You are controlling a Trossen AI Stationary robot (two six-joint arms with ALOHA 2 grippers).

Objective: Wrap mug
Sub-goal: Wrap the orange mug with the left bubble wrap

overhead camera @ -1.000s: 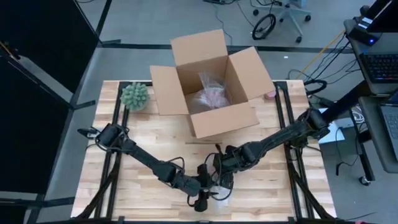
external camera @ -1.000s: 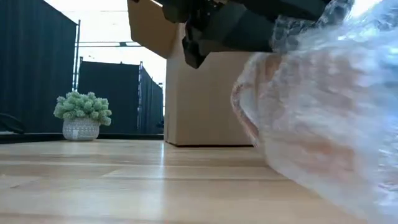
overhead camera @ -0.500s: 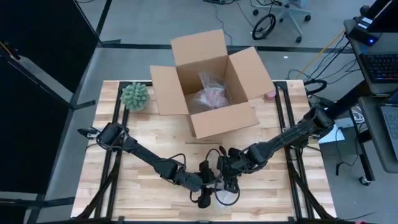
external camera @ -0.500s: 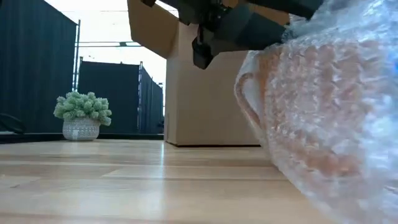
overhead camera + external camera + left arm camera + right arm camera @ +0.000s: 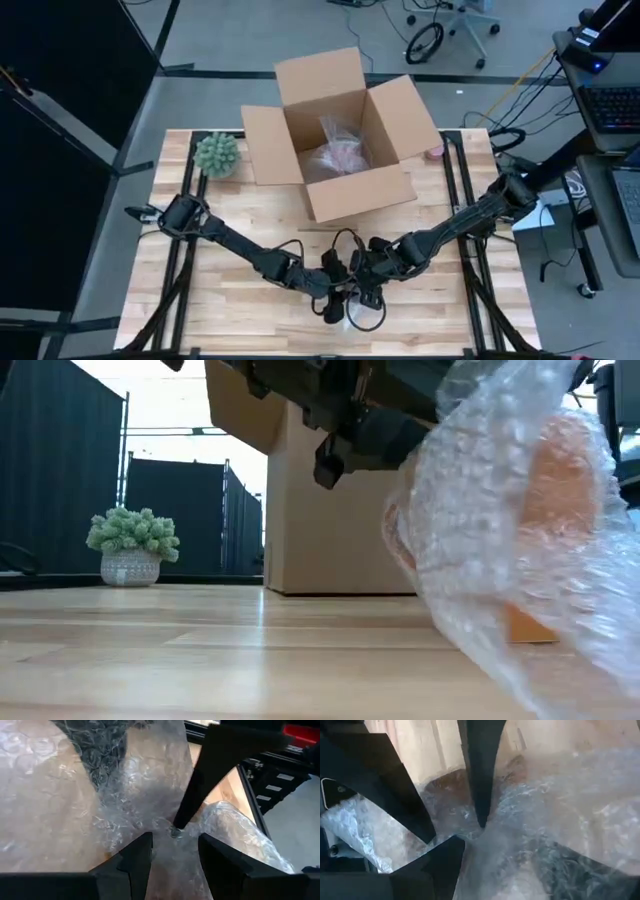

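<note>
Orange mug [image 5: 560, 480] under clear bubble wrap [image 5: 480, 550]; brown box [image 5: 340, 130]; pale green plant [image 5: 216, 153] in white patterned pot [image 5: 130, 568]

From overhead I can't make out the mug [image 5: 352, 305]; both arms crowd over it at lower centre. In the low view its bubble wrap [image 5: 520, 550] runs off the right edge. In the left wrist view that gripper's fingers are slightly apart; I can't tell the right gripper's finger spacing.

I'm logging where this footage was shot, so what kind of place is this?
Probably a robotics lab or workshop, not a home. A wooden table carries two robot arms, with a rolling office chair and loose cables on the bare floor and dark partition panels behind.
</note>
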